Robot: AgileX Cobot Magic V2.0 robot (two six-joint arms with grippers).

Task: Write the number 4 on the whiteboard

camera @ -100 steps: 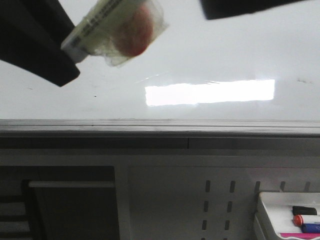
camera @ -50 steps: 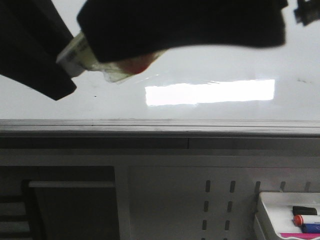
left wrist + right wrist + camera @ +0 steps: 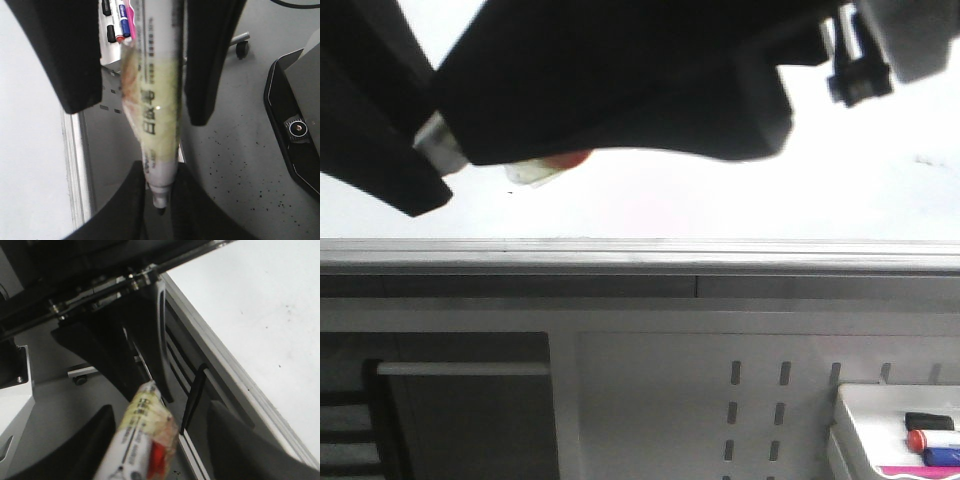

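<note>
Now the right gripper, jaws spread, has swung in around the marker clamped by the left gripper; the whiteboard remains blank.

A white tray is seen at the near right, in which black, red and blue markers are laid close together.
</note>
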